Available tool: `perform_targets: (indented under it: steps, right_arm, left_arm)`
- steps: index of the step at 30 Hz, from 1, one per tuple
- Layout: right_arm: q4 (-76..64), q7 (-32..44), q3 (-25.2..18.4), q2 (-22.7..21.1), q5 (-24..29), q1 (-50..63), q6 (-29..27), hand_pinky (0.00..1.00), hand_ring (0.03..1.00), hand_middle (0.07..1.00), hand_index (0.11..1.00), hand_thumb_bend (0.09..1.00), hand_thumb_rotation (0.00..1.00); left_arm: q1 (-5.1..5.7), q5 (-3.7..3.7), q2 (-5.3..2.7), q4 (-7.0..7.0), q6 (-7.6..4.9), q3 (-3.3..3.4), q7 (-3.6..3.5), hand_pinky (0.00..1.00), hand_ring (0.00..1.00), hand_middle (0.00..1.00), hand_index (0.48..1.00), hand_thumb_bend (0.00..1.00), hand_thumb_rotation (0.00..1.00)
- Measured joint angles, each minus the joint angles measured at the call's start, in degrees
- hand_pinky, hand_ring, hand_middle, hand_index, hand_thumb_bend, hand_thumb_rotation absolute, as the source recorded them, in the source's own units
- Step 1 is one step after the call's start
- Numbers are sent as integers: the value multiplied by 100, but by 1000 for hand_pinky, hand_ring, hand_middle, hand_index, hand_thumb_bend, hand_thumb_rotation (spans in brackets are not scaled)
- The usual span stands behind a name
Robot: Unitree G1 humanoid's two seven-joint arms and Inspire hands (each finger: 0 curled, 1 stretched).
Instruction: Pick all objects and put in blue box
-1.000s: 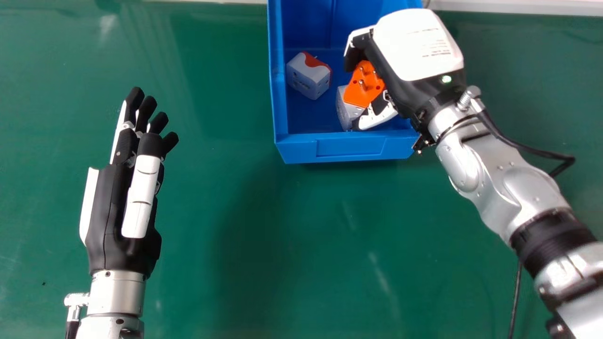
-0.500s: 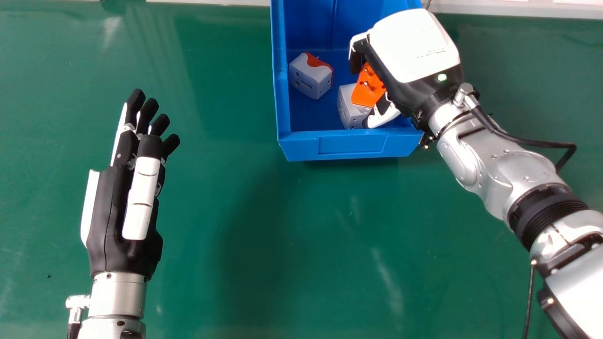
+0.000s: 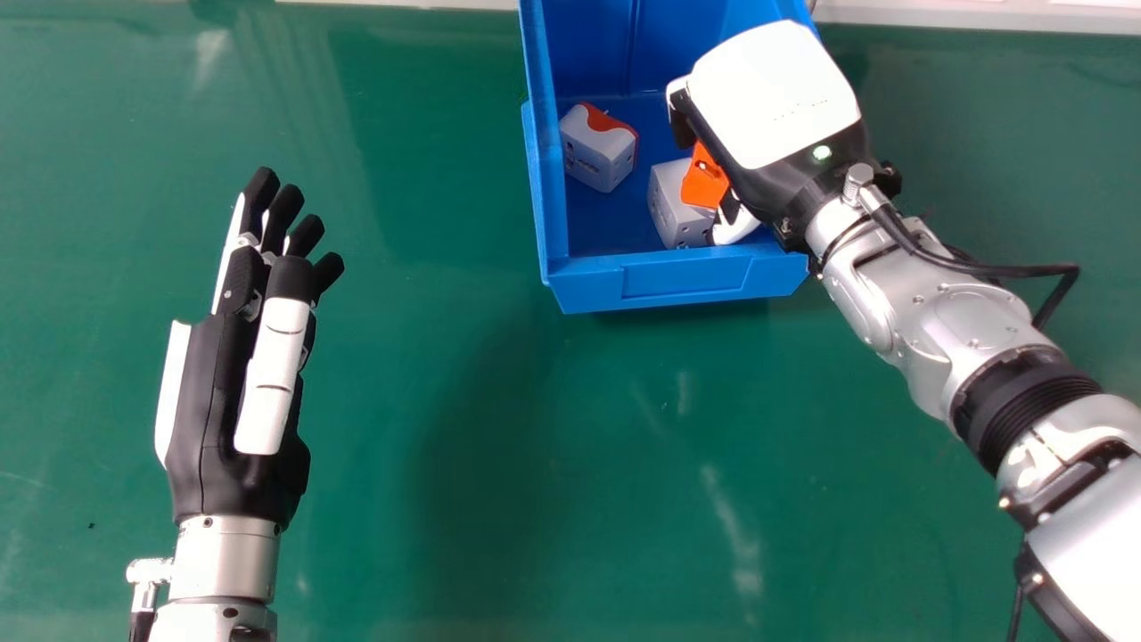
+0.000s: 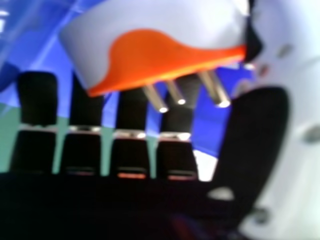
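Head view. Right hand (image 3: 774, 94), black and white, palm down over the near part of an open blue plastic box (image 3: 686, 276); fingers clearly bent, thumb apart from them. One white adapter with an orange pronged face (image 3: 702, 183), partly hidden under the palm, inside the box. Just beside it, one pale grey cube-shaped adapter (image 3: 677, 201); farther from the hand, toward the left wall, one white adapter with a red-orange curved panel (image 3: 599, 156). Surface: glossy green tabletop (image 3: 446, 401), lightly scuffed, under the box; white strip (image 3: 936, 12) beyond it. Left hand (image 3: 241, 383) above the tabletop, well apart.

Right hand view. Fingers clearly bent, wide gap to the thumb; orange-faced adapter tilted across it, metal prongs toward the palm. Firm hold: cannot tell.
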Motion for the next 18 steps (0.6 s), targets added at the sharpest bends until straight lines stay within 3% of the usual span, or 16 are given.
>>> perform_targets:
  steps: [2, 3, 5, 6, 7, 8, 9, 10, 18]
  right_arm:
    - [-129, 54, 0, -25, 1, 17, 77, 394, 505, 580, 592, 607, 73]
    - [-215, 72, -5, -46, 4, 34, 116, 504, 604, 664, 673, 686, 155]
    - [-439, 110, -26, -106, 12, 84, 154, 504, 604, 664, 673, 686, 155]
    - [-571, 128, -45, -133, 13, 122, 201, 603, 683, 731, 739, 749, 222]
    - [-688, 157, -60, -152, 15, 149, 261, 603, 683, 731, 739, 749, 222]
    - [-806, 174, -91, -173, 16, 177, 294, 683, 747, 785, 791, 800, 284]
    - [-945, 202, -130, -199, 19, 209, 337, 683, 747, 785, 791, 800, 284]
    - [-1051, 213, -160, -221, 24, 232, 366, 746, 798, 828, 833, 840, 336]
    - [-1634, 323, -229, -343, 70, 503, 382, 896, 917, 930, 932, 936, 471]
  left_arm:
    - [-1, 5, 1, 3, 0, -2, 0, 916, 953, 974, 963, 719, 774]
    - [-2, 4, 1, 4, 0, -3, 0, 918, 954, 974, 964, 718, 775]
    - [-2, -2, 1, 6, 0, -2, -2, 918, 954, 974, 964, 718, 775]
    - [-2, -7, 1, 6, 1, -3, -7, 919, 955, 975, 965, 719, 774]
    - [-4, -15, 1, 6, 2, -3, -10, 919, 955, 975, 965, 719, 774]
    - [-5, -25, 0, 6, 2, -3, -14, 921, 956, 976, 966, 719, 772]
    - [-6, -28, 0, 6, 3, -3, -17, 921, 956, 976, 966, 719, 772]
    - [-6, -28, 1, 6, 3, -3, -18, 922, 957, 976, 966, 721, 769]
    - [-11, -19, 4, 13, 1, -3, -25, 924, 958, 978, 968, 725, 772]
